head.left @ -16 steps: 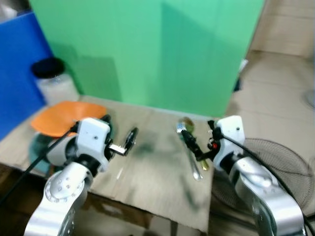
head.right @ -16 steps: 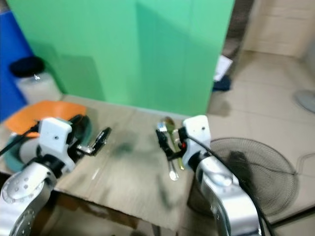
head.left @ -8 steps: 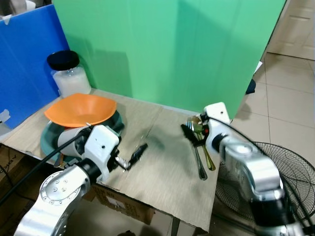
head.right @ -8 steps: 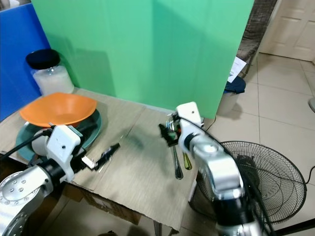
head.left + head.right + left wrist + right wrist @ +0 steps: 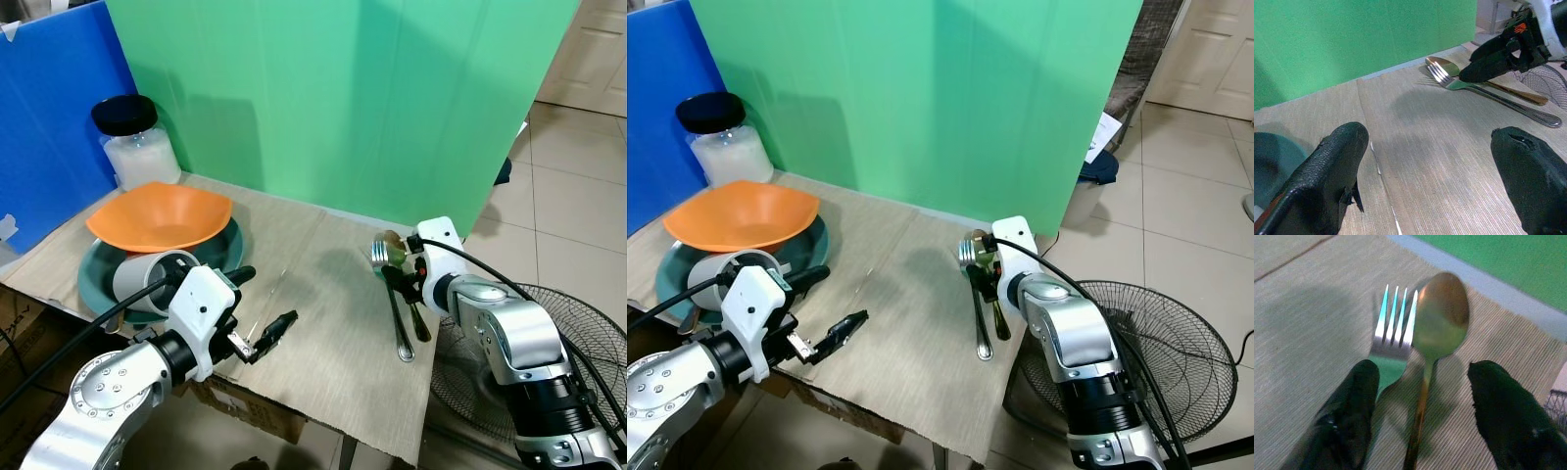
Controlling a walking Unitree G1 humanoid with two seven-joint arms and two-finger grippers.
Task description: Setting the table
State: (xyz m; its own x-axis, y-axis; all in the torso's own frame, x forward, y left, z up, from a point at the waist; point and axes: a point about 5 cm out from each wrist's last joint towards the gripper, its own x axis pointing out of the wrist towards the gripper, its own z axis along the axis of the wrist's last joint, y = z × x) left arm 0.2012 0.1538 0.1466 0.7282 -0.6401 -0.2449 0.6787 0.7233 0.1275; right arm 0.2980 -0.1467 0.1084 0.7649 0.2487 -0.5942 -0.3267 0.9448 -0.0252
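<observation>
Right gripper (image 5: 1420, 423), jaws spread, straddles the fork (image 5: 1393, 328) and spoon (image 5: 1440, 318) lying side by side at the table's (image 5: 323, 323) right edge, apparently to grasp one, while the left gripper (image 5: 1435, 181) hovers released mid-table.

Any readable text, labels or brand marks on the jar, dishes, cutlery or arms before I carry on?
None can be read.
Black-lidded clear jar: no label visible.
Orange bowl, silver fork, gold spoon: plain, no markings.
Right pincer: small orange-red mark on the wrist, too small to read.
</observation>
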